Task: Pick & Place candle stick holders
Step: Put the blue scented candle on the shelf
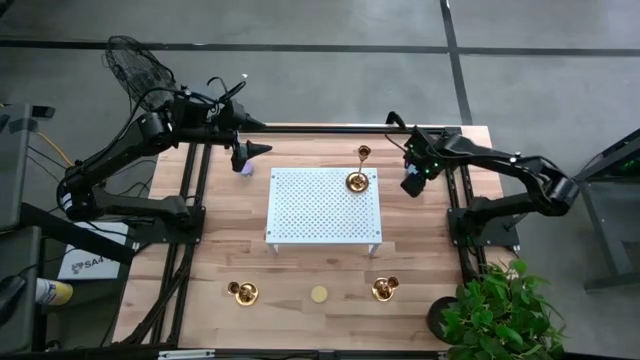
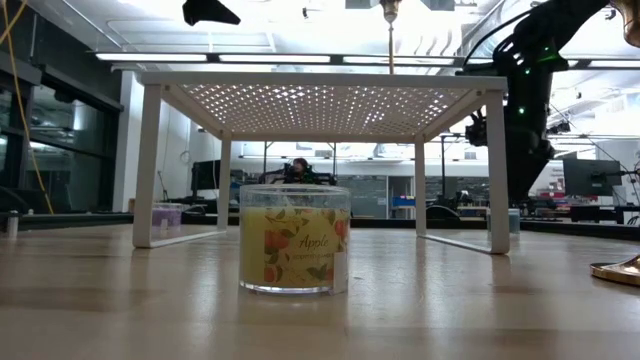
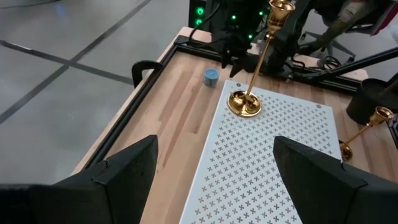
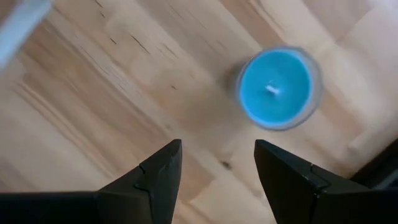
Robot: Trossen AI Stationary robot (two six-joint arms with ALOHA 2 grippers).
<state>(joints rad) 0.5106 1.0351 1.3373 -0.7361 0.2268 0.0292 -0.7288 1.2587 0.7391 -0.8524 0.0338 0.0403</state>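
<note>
On the left, the left pincer point(image 1: 257, 150) hangs above the bench's point(image 1: 200, 260) far left part, just beside the white perforated metal rack point(image 1: 320, 215), its fingers spread wide and holding nothing; a small purple candle jar point(image 1: 245, 170) sits just under it. Near the front edge, from left to right, stand a shiny brass candle stick holder, a flat yellow candle jar point(image 1: 319, 294) and a second brass holder point(image 1: 385, 289). On the rack's far right corner one tall brass holder stands upright point(image 1: 357, 180), round flared base, thin stem, small cup on top. To the right, the right pincer point(image 1: 413, 183) hovers off the rack's edge above a round blue candle jar point(image 4: 278, 87), its fingers parted and empty. The likely trouble: either arm swinging across the rack could clip the slender standing holder and topple it, and the front holders may tip over or their smooth round stems slip from a grasp.
</note>
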